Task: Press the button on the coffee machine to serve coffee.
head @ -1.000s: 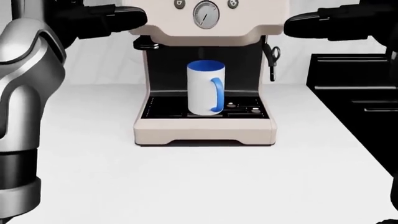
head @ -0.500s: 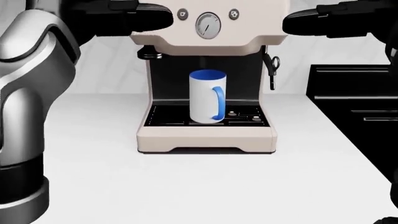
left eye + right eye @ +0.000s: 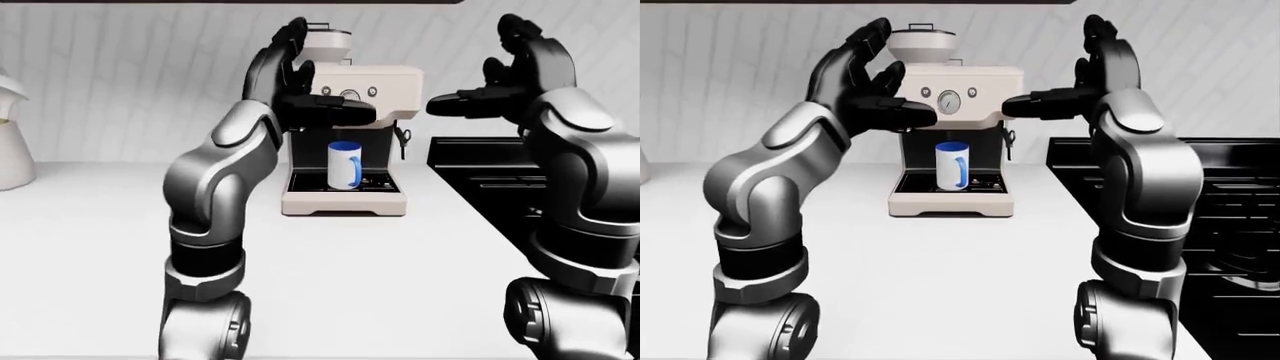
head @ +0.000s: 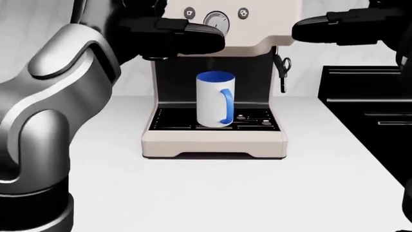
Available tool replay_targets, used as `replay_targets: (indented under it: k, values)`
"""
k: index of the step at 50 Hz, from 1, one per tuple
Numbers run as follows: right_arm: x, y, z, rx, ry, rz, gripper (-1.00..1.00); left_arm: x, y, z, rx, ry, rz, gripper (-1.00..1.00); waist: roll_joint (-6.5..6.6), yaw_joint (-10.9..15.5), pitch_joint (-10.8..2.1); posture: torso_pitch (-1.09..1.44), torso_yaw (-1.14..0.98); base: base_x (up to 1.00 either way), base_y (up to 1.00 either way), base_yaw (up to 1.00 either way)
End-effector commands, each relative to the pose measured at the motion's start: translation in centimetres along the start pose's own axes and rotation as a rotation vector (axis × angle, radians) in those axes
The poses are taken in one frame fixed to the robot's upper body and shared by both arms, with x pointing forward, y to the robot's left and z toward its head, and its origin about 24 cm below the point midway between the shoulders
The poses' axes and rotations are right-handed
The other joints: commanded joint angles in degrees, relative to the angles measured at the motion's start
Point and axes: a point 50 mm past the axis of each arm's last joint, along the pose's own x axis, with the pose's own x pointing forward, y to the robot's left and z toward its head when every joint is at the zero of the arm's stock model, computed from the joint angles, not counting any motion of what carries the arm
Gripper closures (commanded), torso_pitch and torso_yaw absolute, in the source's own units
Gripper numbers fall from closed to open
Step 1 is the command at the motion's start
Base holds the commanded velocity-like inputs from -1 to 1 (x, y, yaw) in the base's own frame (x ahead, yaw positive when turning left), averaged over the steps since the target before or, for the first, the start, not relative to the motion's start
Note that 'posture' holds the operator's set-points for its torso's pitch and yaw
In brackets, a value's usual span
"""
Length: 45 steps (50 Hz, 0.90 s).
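Note:
The cream coffee machine (image 4: 212,140) stands in the middle of the head view. Two small round buttons (image 4: 189,12) (image 4: 243,13) flank a dial (image 4: 216,19) on its top panel. A white mug (image 4: 214,99) with a blue inside and handle sits upright on the drip tray. My left hand (image 4: 199,38) is open, its black fingers (image 4: 187,41) lying across the panel just below the left button. To the right of the machine my right hand (image 4: 309,28) hovers open, apart from it. Neither hand holds anything.
A black stove (image 4: 367,96) borders the white counter (image 4: 193,193) on the right. A steam wand (image 4: 281,72) hangs at the machine's right side. A white appliance (image 3: 10,142) stands at the far left of the left-eye view.
My left hand has swung right across the machine's front, from beside its left edge to under the left button. The picture shifted slightly down early on. The right hand barely moved.

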Motion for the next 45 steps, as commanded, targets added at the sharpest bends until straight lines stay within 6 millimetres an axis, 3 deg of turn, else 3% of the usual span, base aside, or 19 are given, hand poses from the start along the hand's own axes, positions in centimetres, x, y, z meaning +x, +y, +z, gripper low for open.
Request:
replay_targets:
  k: [1, 24, 45]
  values:
    - [-0.3, -0.2, 1.7, 0.001, -0.082, -0.009, -1.0, -0.2, -0.3, 1.7, 0.005, -0.079, -0.009, -1.0, -0.26, 0.01, -0.3, -0.61, 0.0, 0.0, 0.0, 0.0]
    - [-0.3, 0.0, 1.2, 0.005, -0.074, -0.006, -1.0, -0.1, -2.3, 0.1, 0.007, -0.038, -0.069, -1.0, -0.53, 0.12, -0.46, -0.61, 0.0, 0.0, 0.0, 0.0]
    - [-0.5, 0.0, 0.6, 0.014, -0.071, -0.005, -1.0, 1.0, -2.1, -1.7, 0.007, 0.004, -0.061, -1.0, -0.73, 0.12, -0.6, -0.61, 0.0, 0.0, 0.0, 0.0]
